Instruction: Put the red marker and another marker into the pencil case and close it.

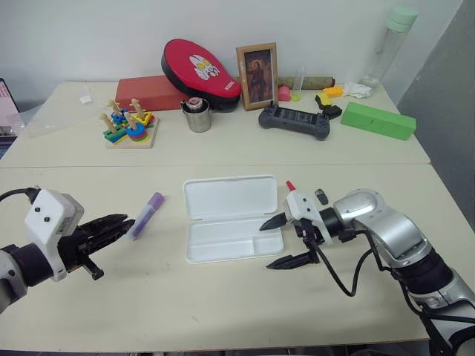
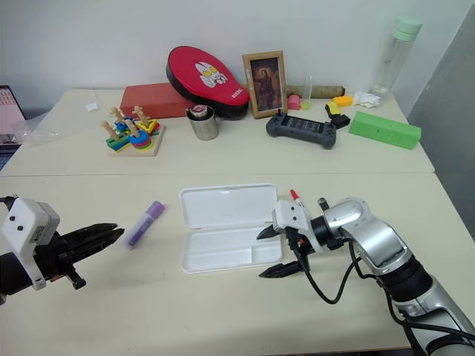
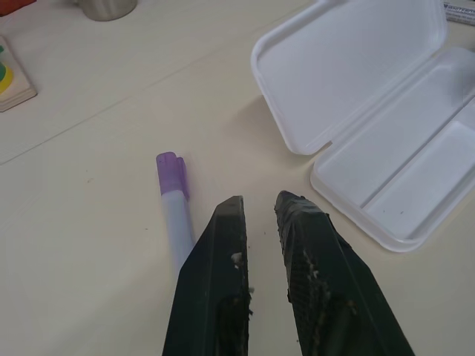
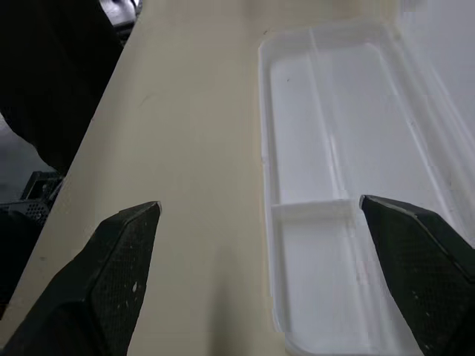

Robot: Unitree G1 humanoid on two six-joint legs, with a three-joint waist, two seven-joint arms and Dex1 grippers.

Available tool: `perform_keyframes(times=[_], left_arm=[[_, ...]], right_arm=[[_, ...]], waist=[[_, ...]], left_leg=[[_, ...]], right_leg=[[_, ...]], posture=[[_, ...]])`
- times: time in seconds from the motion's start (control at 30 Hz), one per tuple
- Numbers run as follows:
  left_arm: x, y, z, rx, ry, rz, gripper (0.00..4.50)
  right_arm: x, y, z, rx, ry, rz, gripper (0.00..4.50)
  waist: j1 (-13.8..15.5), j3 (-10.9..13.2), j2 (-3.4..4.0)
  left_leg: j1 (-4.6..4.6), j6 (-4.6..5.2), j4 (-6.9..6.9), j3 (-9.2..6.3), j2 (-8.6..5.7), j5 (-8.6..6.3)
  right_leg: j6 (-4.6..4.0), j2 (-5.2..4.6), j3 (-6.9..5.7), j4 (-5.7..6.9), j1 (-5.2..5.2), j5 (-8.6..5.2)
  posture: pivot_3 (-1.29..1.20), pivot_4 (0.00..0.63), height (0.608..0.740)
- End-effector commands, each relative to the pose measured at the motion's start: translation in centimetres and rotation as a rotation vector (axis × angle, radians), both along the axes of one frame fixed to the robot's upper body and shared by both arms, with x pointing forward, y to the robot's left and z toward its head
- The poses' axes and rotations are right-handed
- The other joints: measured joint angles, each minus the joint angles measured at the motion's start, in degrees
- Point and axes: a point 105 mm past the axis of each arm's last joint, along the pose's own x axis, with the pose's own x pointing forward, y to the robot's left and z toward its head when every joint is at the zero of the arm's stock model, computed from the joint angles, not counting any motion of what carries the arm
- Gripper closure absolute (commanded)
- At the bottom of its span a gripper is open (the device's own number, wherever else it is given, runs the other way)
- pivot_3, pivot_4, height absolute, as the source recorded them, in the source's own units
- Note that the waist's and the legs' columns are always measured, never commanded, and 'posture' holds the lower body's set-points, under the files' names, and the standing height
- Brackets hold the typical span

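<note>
The pencil case [image 1: 223,199] lies open in the middle of the table, lid at the back, and its compartment tray [image 4: 334,178] holds nothing. My right gripper [image 1: 272,243] hangs open at the tray's right end, one finger over the tray's right end, the other in front of it. The red marker's red tip [image 1: 290,185] pokes out just behind that gripper; its barrel is mostly hidden. The other marker [image 1: 145,215], lilac with a purple cap, lies left of the case. My left gripper [image 1: 128,221] is slightly open and empty, its tips just beside that marker [image 3: 174,200].
Along the back of the table stand a wooden stacking toy [image 1: 130,126], a metal cup [image 1: 198,116], a red padded case [image 1: 200,70], a photo frame [image 1: 257,76], a black game controller [image 1: 294,121], a green box [image 1: 378,120] and a tall bottle [image 1: 392,44].
</note>
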Motion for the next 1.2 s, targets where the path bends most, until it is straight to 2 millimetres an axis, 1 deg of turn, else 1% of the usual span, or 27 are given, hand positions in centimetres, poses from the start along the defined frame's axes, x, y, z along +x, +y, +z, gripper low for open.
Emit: perform_keyframes(times=[0.03,0.23,0.37,0.53,0.7,0.73,0.83,0.97,1.1,1.2], left_arm=[[0.0,-0.4,0.3,-0.001,-0.01,-0.02,3.76],[-0.1,-0.8,0.2,-0.012,-0.018,-0.024,3.76],[0.0,-1.1,-0.1,-0.014,-0.025,-0.015,3.76],[-0.2,-2.2,-0.9,-0.034,-0.022,-0.022,3.76],[-0.3,-2.9,-0.6,-0.062,-0.027,-0.046,3.76],[-0.8,-3.4,-0.6,-0.061,-0.011,-0.077,3.76],[-1.9,-4.5,0.1,-0.076,0.018,-0.151,3.76],[-2.8,-5.3,1.7,-0.099,0.02,-0.231,3.76],[-3.5,-6.3,3.5,-0.092,0.029,-0.333,3.76],[-3.6,-6.8,4.2,-0.066,0.035,-0.383,3.76]], right_arm=[[-0.6,-0.5,2.2,0.061,-0.018,0.024,0.02],[-0.2,-1.0,3.9,0.111,-0.05,-0.028,0.02],[0.0,-1.5,5.4,0.165,-0.093,-0.05,0.02],[0.4,-2.2,5.6,0.154,-0.149,-0.092,0.02],[1.3,-3.2,5.3,0.106,-0.186,-0.153,0.02],[1.6,-3.6,5.3,0.085,-0.2,-0.181,0.02],[2.5,-4.7,5.3,0.037,-0.216,-0.257,0.02],[2.9,-5.4,5.5,0.033,-0.2,-0.314,0.02],[3.9,-5.9,4.5,-0.023,-0.229,-0.392,0.02],[5.3,-6.3,3.4,-0.083,-0.231,-0.477,0.02]], waist=[[0.0,0.0,0.0],[0.05,0.0,-0.01],[0.05,0.0,-0.01],[0.13,0.0,-0.02],[0.18,0.0,-0.02],[0.22,0.0,-0.02],[0.19,0.01,-0.03],[0.24,0.01,-0.03],[0.21,0.01,-0.04],[0.17,0.01,-0.04]], left_leg=[[0.0,0.0,0.0,0.0,0.0,0.0],[-0.01,0.0,0.0,0.0,0.0,0.0],[-0.02,0.0,0.0,0.01,0.0,0.0],[-0.03,0.0,0.0,0.02,0.0,0.0],[-0.02,0.0,0.0,0.02,0.0,0.0],[-0.02,0.0,0.01,0.02,0.0,0.0],[-0.03,0.0,0.01,0.03,0.0,0.0],[-0.06,0.0,0.0,0.02,0.0,0.0],[-0.05,0.0,0.01,0.03,0.0,0.0],[-0.04,0.0,0.01,0.04,0.0,0.0]], right_leg=[[0.0,0.0,0.0,0.0,0.0,0.0],[0.0,0.0,0.0,0.0,-0.01,0.0],[0.0,0.0,0.01,0.0,-0.01,0.0],[0.0,0.0,0.02,-0.02,-0.01,0.0],[0.0,0.0,0.02,-0.01,-0.02,0.0],[0.0,0.0,0.03,-0.01,-0.01,0.0],[0.0,0.0,0.04,-0.02,-0.01,0.0],[0.0,0.0,0.03,-0.02,-0.04,0.0],[0.0,-0.01,0.03,-0.01,-0.04,0.0],[-0.01,-0.01,0.05,-0.02,-0.05,0.0]], posture=[[0.0,0.15,0.74],[0.0,0.15,0.74],[0.0,0.15,0.74],[0.0,0.15,0.74],[0.0,0.15,0.74],[0.0,0.15,0.74],[0.0,0.15,0.74],[0.0,0.15,0.74],[0.0,0.15,0.74],[0.0,0.15,0.74]])
